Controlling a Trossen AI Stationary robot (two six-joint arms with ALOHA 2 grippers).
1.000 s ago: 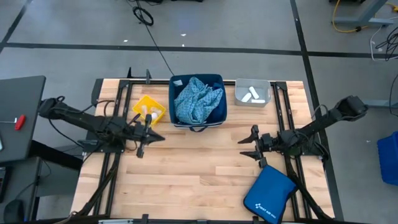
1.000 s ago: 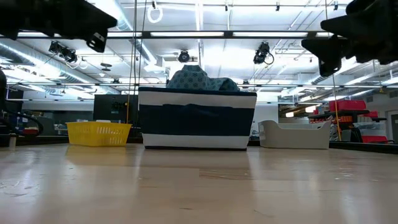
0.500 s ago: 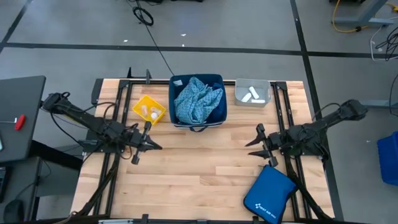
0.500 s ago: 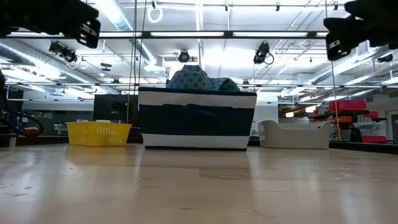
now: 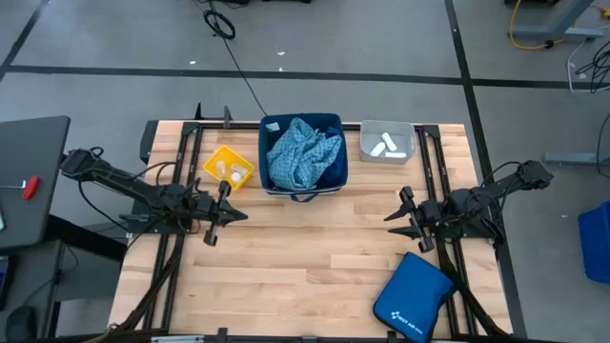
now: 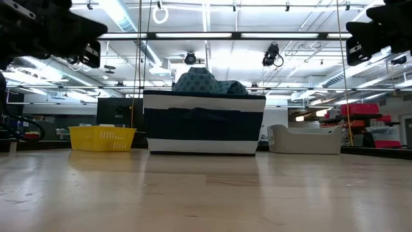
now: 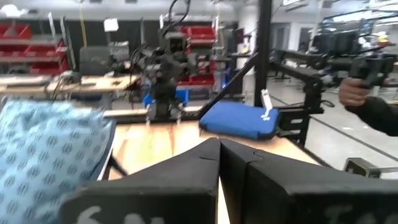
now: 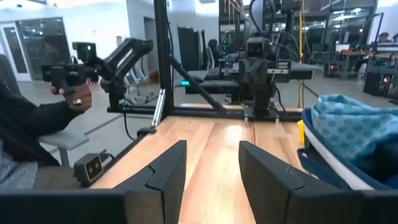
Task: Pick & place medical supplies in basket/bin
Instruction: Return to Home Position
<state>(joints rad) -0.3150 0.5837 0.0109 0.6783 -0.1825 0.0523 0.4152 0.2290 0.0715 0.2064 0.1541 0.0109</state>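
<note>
The navy tub (image 5: 303, 181) stands at the table's far middle with the teal patterned cloth (image 5: 301, 152) heaped in it; the cloth pokes above its rim in the low view (image 6: 206, 82). The yellow tub (image 5: 229, 169) holds small clear vials, and the pale grey tub (image 5: 387, 140) holds white packets. My left gripper (image 5: 229, 211) is shut and hovers near the yellow tub, on its near side. My right gripper (image 5: 405, 215) is open and hovers over the table's right part. In their wrist views, my left gripper (image 7: 219, 152) and my right gripper (image 8: 212, 163) hold nothing.
A flat royal-blue zip pouch (image 5: 412, 297) lies at the table's near right corner, just near of my right arm. Bare wood spans the middle and near left of the table (image 5: 305, 257). A person's hand with a controller shows beyond the table (image 8: 73, 87).
My right gripper has drawn back toward the table's right edge, away from the tubs. My left gripper has barely moved and stays just near of the yellow tub. The tubs and their contents have stayed put.
</note>
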